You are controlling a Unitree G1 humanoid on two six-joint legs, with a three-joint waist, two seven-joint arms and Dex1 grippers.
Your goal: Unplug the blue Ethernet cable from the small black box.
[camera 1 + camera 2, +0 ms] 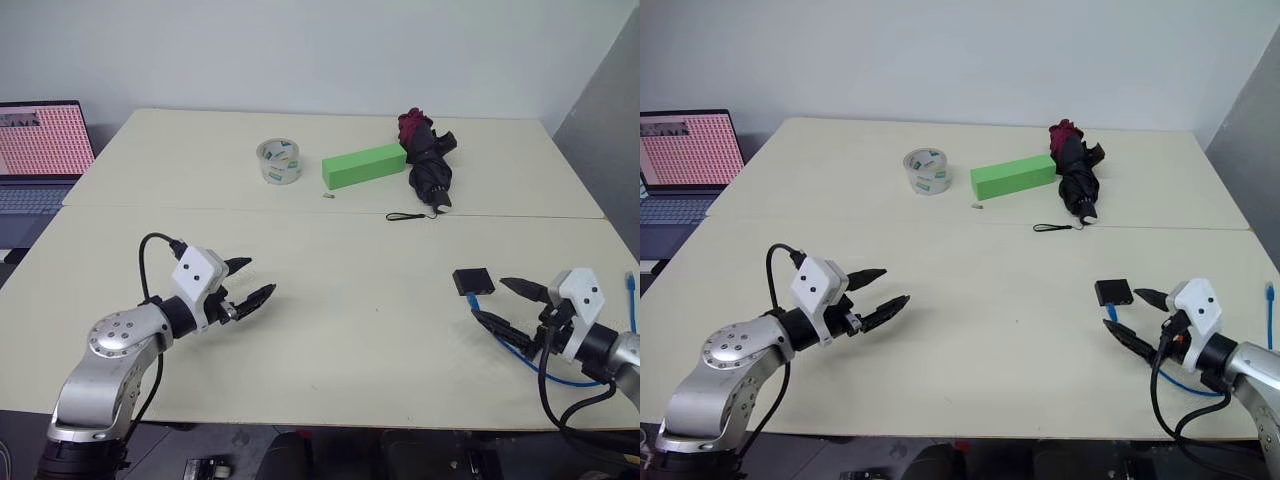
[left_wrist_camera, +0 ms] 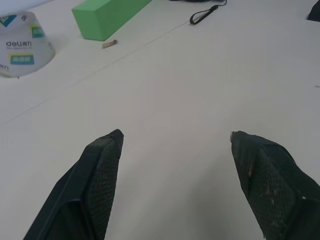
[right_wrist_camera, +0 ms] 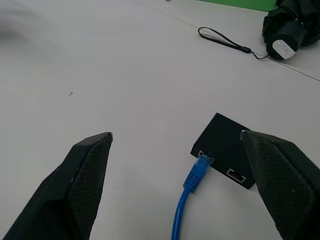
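Observation:
The small black box (image 1: 472, 281) lies flat on the cream table (image 1: 330, 300), near its right side. The blue Ethernet cable (image 3: 192, 182) has its plug at a port on the box's near edge. From there the cable runs back under my right arm and loops along the table's front right edge (image 1: 565, 380). My right gripper (image 1: 492, 300) hovers just short of the box, open, with the plug and the box's near edge showing between its fingers (image 3: 85, 170). Far to the left, my left gripper (image 1: 255, 278) stands open over bare table with nothing in it.
At the back of the table are a roll of clear tape (image 1: 279, 161), a green block (image 1: 363, 165) and a folded black-and-maroon umbrella (image 1: 428, 160) with its strap (image 1: 405, 216) trailing forward. An open laptop (image 1: 40, 150) stands off the table's left edge.

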